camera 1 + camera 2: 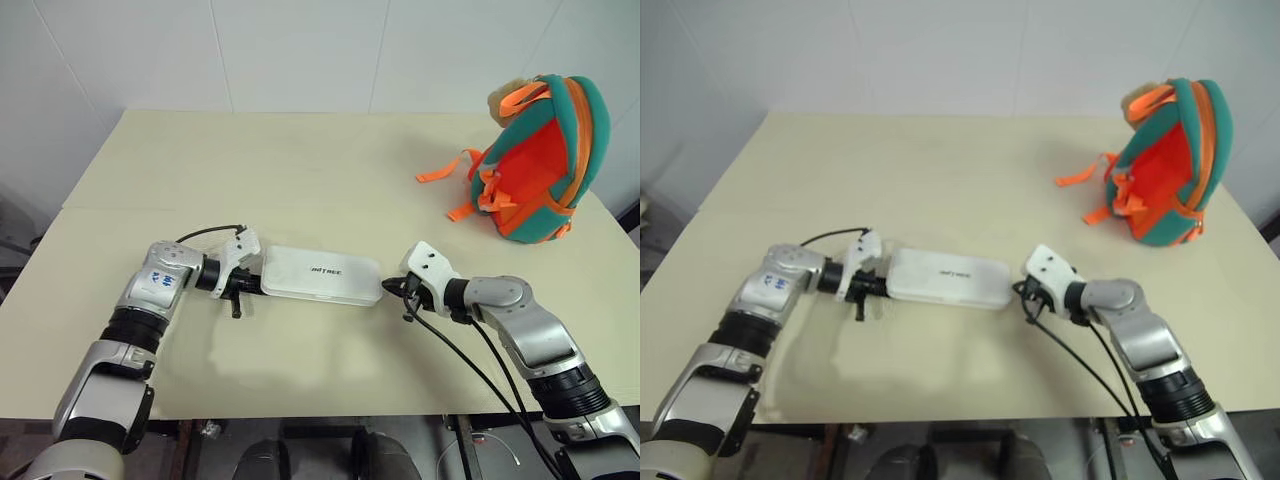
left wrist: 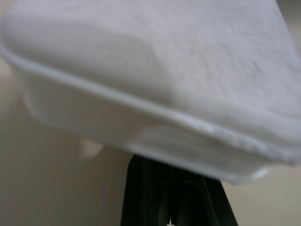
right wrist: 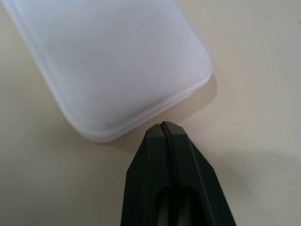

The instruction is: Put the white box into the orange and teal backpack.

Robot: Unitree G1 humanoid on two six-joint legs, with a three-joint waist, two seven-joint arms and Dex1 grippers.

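The left gripper [image 1: 250, 281] has its jaws pressed together, and their tips are tucked under the left short end of the white box [image 1: 320, 276]; nothing is clamped between them. The box lies tilted, its left end raised off the table [image 1: 300, 170], stretched lengthwise from one set of jaws to the other, lid and small dark lettering facing up. At its far end the right gripper [image 3: 164, 126] also has its jaws together, the tips just at the box's rounded corner, touching or a hair short of it. Judging by this, the left arm is propping up the box from below, since a flat case offers little to pinch. The orange and teal backpack [image 1: 545, 160] stands well beyond the right jaws, at the table's far right.
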